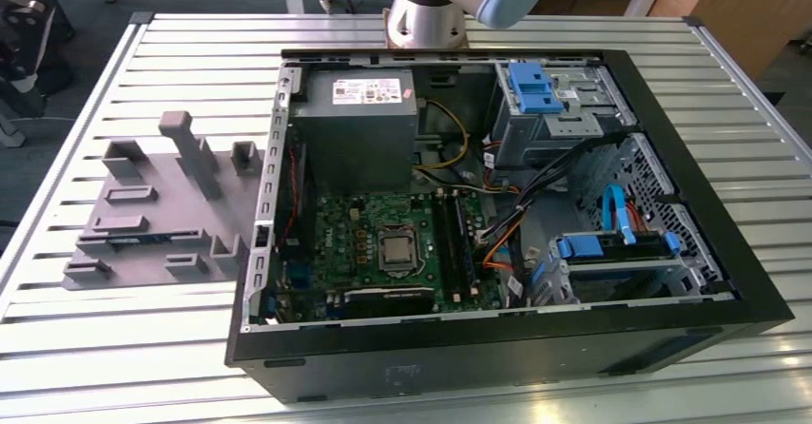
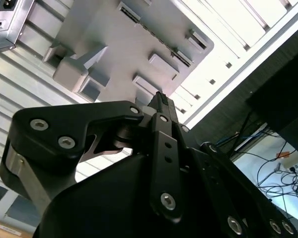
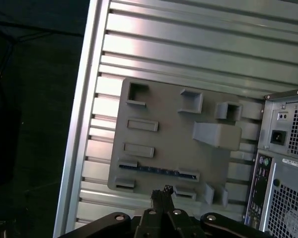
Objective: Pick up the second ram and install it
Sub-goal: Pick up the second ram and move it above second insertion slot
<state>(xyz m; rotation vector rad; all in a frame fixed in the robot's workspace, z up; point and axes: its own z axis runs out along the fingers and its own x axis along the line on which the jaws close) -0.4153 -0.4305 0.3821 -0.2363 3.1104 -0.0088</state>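
Observation:
The second ram point(image 3: 159, 172) is a thin blue-green strip standing on edge in a slot of the grey holder plate point(image 3: 164, 129). In the exterior view the ram point(image 1: 114, 238) sits near the front of that plate point(image 1: 152, 215), at the exterior view's left of the computer case. My gripper point(image 3: 161, 192) hangs well above the plate, its tips over the plate's edge close to the ram. The fingers look shut with nothing between them, as the second wrist view of the gripper point(image 2: 159, 96) also suggests. The black memory slots point(image 1: 454, 243) lie beside the processor socket on the motherboard.
The open computer case point(image 1: 508, 334) lies on a slatted metal table point(image 1: 190, 53), with the power supply point(image 1: 356, 125), cables and blue drive clips point(image 1: 533, 86) inside. The arm's base point(image 1: 429, 15) stands behind the case. The holder plate carries raised blocks point(image 1: 190, 153).

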